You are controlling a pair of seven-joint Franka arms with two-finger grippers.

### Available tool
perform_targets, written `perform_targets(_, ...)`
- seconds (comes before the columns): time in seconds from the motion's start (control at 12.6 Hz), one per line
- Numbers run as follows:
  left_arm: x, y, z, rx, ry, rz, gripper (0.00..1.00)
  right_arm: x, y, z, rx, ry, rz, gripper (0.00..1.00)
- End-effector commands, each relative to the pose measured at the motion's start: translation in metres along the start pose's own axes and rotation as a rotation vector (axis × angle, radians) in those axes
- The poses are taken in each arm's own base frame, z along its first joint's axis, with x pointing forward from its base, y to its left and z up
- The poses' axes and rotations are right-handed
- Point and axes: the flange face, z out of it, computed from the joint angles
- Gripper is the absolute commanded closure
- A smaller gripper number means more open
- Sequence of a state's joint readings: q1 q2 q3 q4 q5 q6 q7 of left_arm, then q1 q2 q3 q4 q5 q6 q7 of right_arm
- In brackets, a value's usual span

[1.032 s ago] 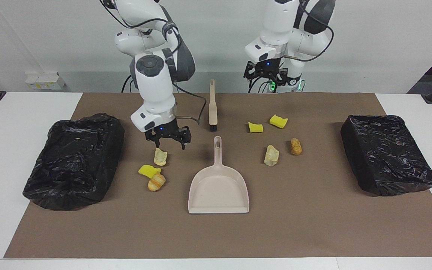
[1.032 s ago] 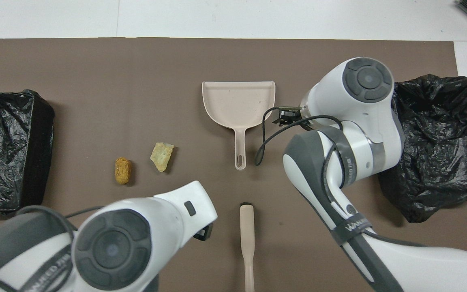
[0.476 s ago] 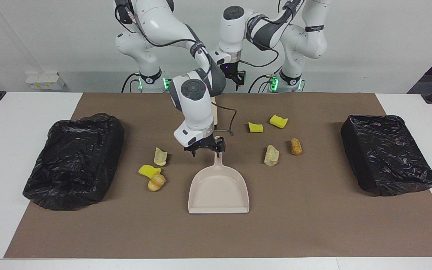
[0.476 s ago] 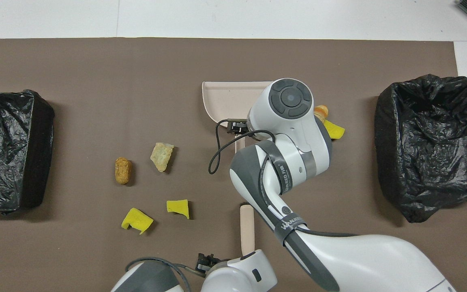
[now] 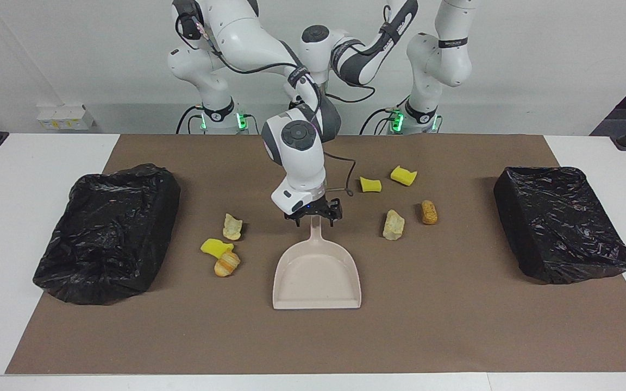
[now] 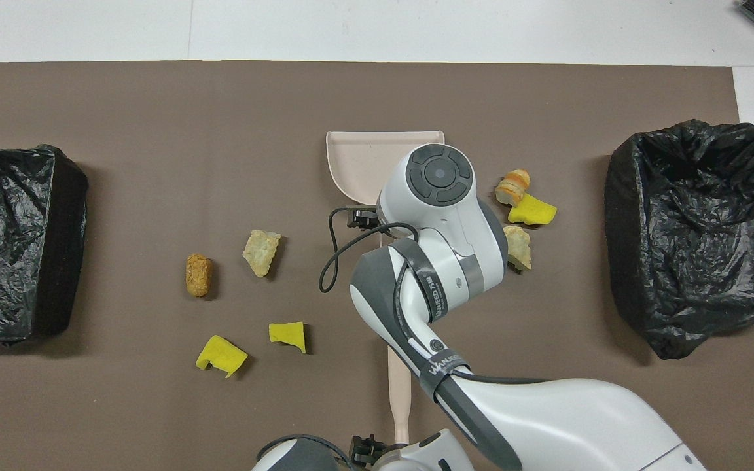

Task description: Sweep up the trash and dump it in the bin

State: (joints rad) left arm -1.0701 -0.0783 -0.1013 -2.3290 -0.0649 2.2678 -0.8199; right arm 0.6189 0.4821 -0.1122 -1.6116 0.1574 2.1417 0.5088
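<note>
I see the trash in two clusters on the brown mat [image 5: 454, 326]: three scraps [image 5: 221, 248] toward the right arm's end of the counter [image 5: 36, 228], four scraps [image 5: 394, 203] toward the left arm's end, with the dustpan [image 5: 317, 271] between them. My right pincer [image 5: 313, 216] hangs wide open over the dustpan's handle, gripping nothing. My left pincer [image 6: 367, 450] sits open over the brush [image 6: 399, 386]. A black-lined bin [image 5: 106, 233] stands at each end.

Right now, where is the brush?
The brush lies on the mat mid-table, nearer to the robots than the dustpan, in line with its handle; in the overhead view the right arm covers its head.
</note>
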Motion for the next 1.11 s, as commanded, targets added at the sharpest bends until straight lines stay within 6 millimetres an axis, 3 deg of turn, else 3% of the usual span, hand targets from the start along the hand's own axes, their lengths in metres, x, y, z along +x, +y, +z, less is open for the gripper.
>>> perform_targets(0.0,-0.007,0.011,0.034,0.023,-0.036,-0.030,0.00,-0.009,-0.001,0.013,-0.002,-0.035,-0.038,0.00)
perform_targets(0.24,-0.007,0.011,0.033,0.027,-0.039,-0.058,0.07,-0.005,0.000,0.004,-0.009,-0.029,-0.042,0.05)
perform_targets(0.32,-0.007,0.011,0.034,0.030,-0.042,-0.061,0.22,-0.003,0.003,0.003,-0.012,-0.035,-0.038,0.12)
perform_targets(0.4,-0.006,0.011,0.032,0.031,-0.042,-0.076,0.38,-0.004,0.003,0.004,-0.013,-0.037,-0.039,0.25)
perform_targets(0.48,-0.006,0.012,0.031,0.032,-0.043,-0.079,0.53,-0.005,0.003,0.006,-0.016,-0.041,-0.039,0.52)
perform_targets(0.56,-0.005,0.011,0.030,0.032,-0.040,-0.078,0.72,-0.005,0.004,0.007,-0.019,-0.044,-0.050,0.87)
perform_targets(0.63,-0.004,0.012,0.029,0.035,-0.037,-0.075,0.90,-0.006,0.003,0.005,-0.018,-0.052,-0.039,1.00)
perform_targets(0.71,0.002,0.009,0.022,0.041,-0.033,-0.078,1.00,-0.007,0.004,0.003,-0.019,-0.068,-0.042,1.00)
perform_targets(0.87,0.006,0.004,0.010,0.101,-0.047,-0.069,1.00,0.005,0.024,-0.012,0.006,-0.058,-0.184,1.00)
perform_targets(1.03,0.014,-0.019,-0.018,0.123,-0.051,-0.107,1.00,0.013,0.044,-0.046,0.028,-0.017,-0.358,1.00)
